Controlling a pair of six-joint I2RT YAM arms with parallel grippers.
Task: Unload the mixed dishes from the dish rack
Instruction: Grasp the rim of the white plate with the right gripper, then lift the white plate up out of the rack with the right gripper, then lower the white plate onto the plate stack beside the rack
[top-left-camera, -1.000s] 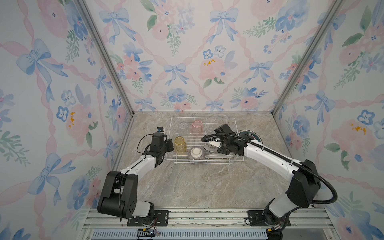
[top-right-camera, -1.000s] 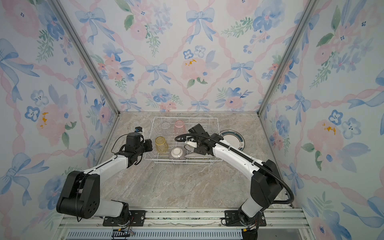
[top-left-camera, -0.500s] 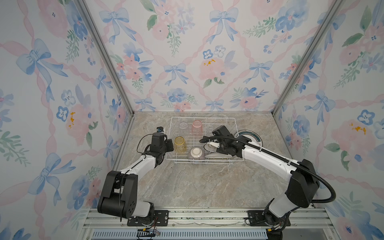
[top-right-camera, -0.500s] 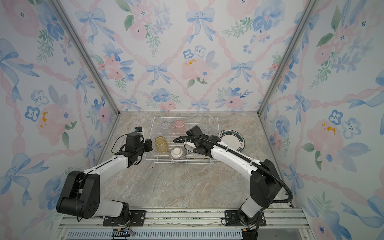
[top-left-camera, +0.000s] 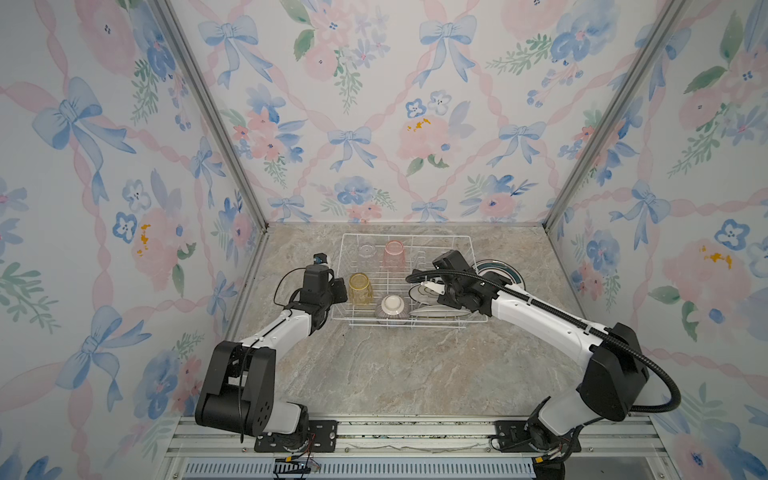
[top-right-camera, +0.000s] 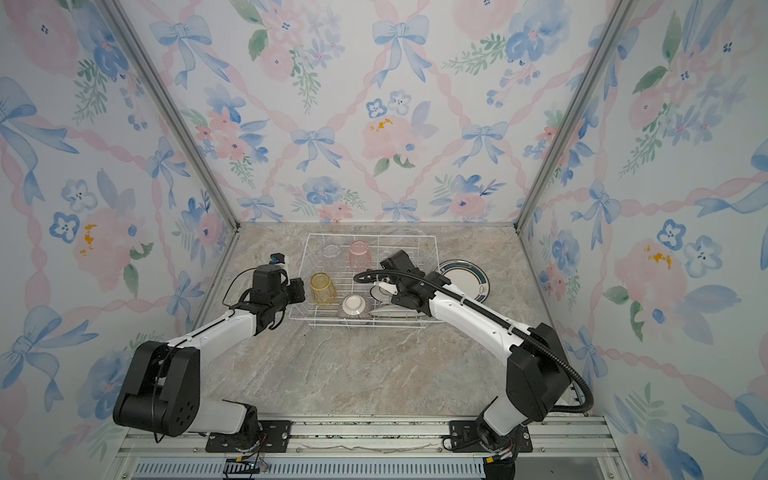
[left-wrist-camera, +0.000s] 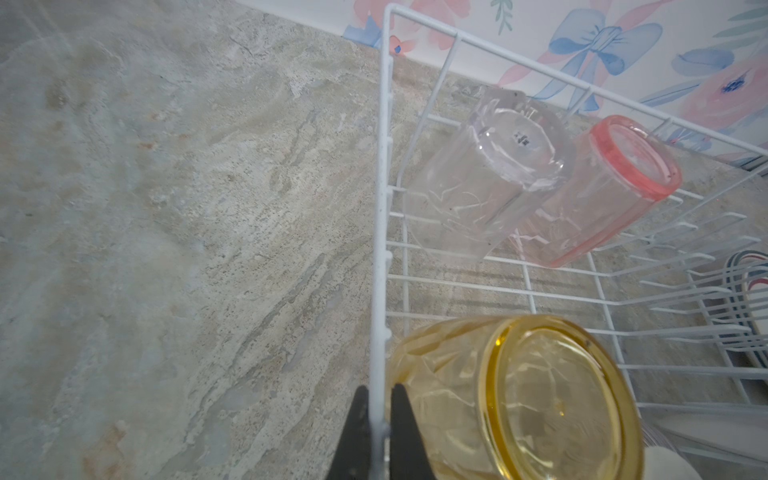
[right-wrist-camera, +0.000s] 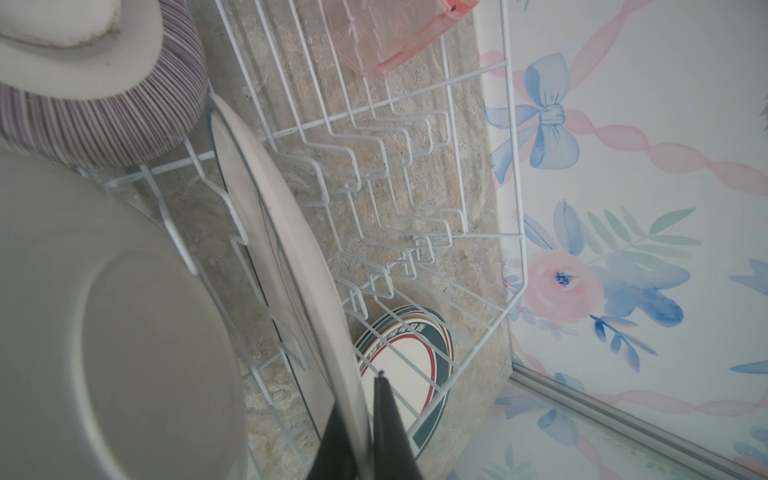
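The white wire dish rack (top-left-camera: 407, 236) (top-right-camera: 374, 237) stands at the back of the table. My left gripper (top-left-camera: 338, 291) (left-wrist-camera: 380, 390) is shut on its left rim wire (left-wrist-camera: 380, 232), beside the upturned yellow tumbler (top-left-camera: 360, 288) (left-wrist-camera: 519, 399). Clear (left-wrist-camera: 486, 178) and pink (left-wrist-camera: 602, 195) tumblers sit farther back. My right gripper (top-left-camera: 432, 287) (right-wrist-camera: 361, 399) is shut on the rim of an upright plate (right-wrist-camera: 282, 216) (top-left-camera: 417, 294) in the slots. Another plate (right-wrist-camera: 124, 332) leans nearer the front. The striped bowl (top-left-camera: 392, 308) (right-wrist-camera: 95, 104) lies upside down beside them.
One dark-rimmed plate (top-left-camera: 498, 272) (top-right-camera: 465, 280) (right-wrist-camera: 407, 361) lies flat on the table just right of the rack. Flowered walls close in the back and both sides. Bare marbled tabletop (top-left-camera: 395, 365) stretches in front of the rack.
My right gripper has closed the last bit on the plate's rim and its wrist has shifted slightly over the rack. The left arm has stayed still.
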